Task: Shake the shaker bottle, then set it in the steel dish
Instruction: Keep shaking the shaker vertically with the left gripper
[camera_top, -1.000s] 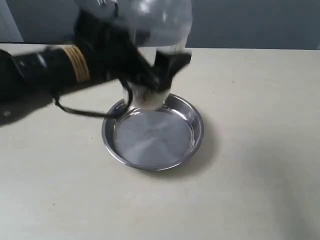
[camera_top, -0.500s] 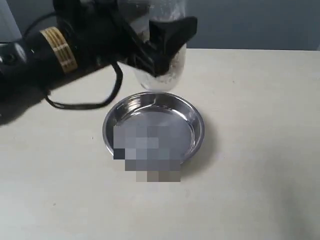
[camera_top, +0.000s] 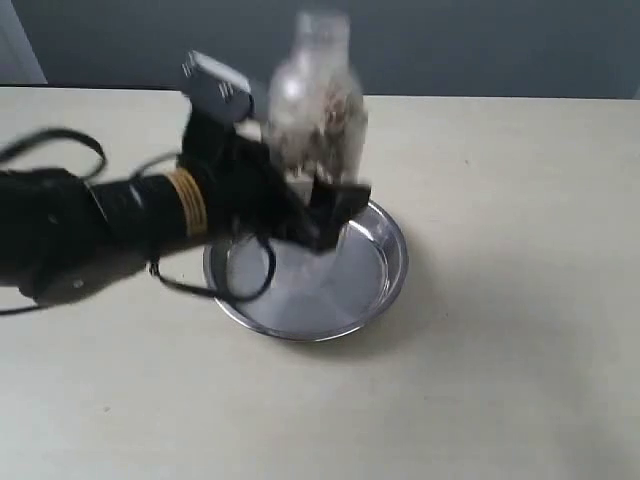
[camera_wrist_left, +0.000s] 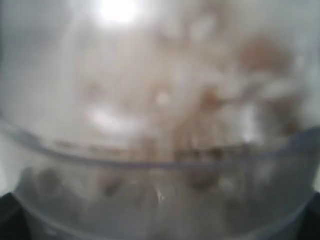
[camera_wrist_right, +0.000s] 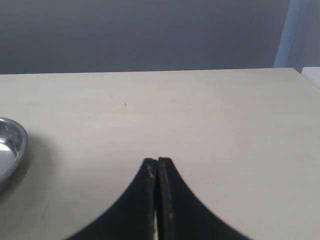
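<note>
A: Where is the shaker bottle?

B: Upright in the air, cap on top, over the far side of the steel dish. It is smeared with motion blur, and the reddish-brown grains look scattered up its wall in the left wrist view, so I judge that the shaking is under way or only just ending.

A: Is it in the dish yet?

B: Not set down, as far as I can tell. Its base is hidden behind the left gripper, so I cannot tell whether it touches the steel. Of the 2 steps, the placing is left: lower it onto the flat bottom, then let go.

A: And the grip?

B: The left gripper's jaws stand wide, clamped around the bottle's lower body; the bottle fills the wrist camera.

A: The other arm?

B: The right gripper has its 2 fingers pressed together, holding nothing, raised over the bare table, well apart from the dish.
</note>
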